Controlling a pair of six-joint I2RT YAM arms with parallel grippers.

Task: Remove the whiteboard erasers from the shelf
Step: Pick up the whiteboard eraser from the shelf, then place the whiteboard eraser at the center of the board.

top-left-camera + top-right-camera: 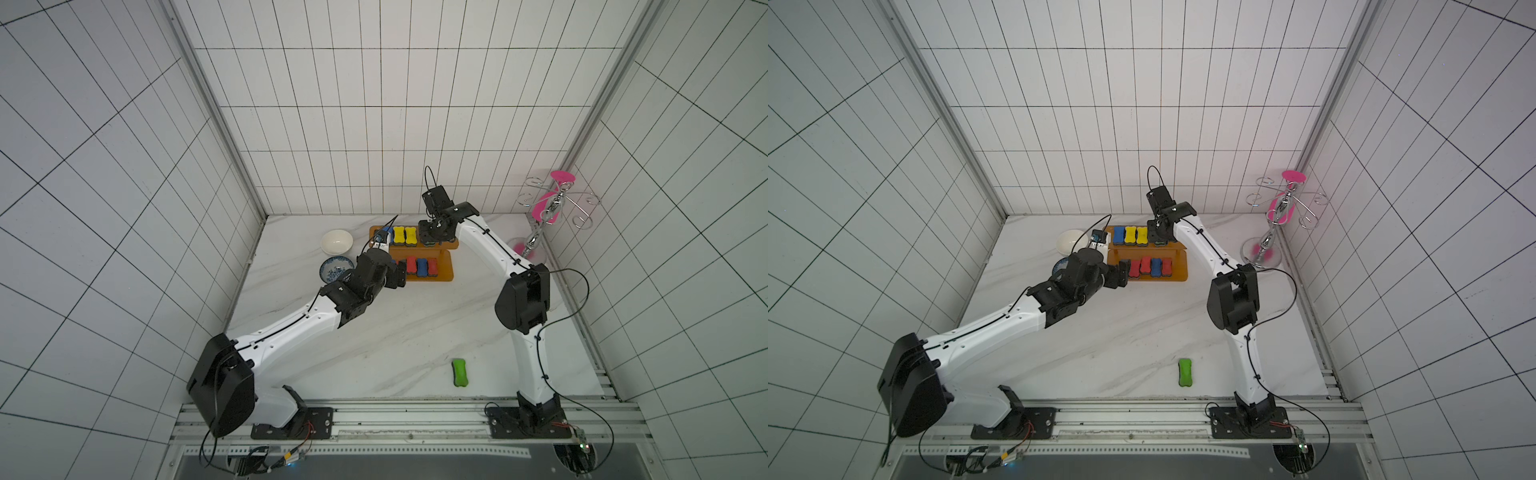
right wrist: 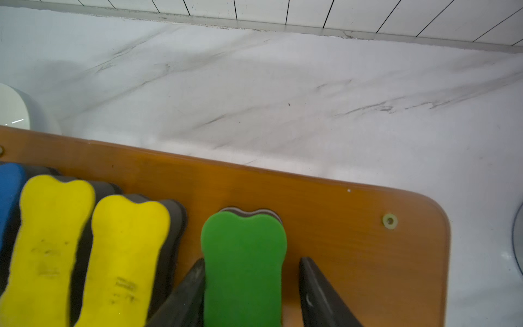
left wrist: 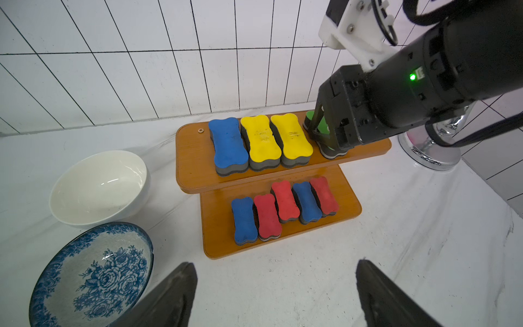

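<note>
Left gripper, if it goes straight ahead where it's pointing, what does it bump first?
Most likely the shelf: the open left gripper faces its lower board's front edge, with a red eraser just behind. Only bare table lies between. Depth is unclear, so it could graze the table first.

No words or numbers can be read anywhere; the two yellow erasers on the top board of the shelf have small dark marks, too blurry to read.
</note>
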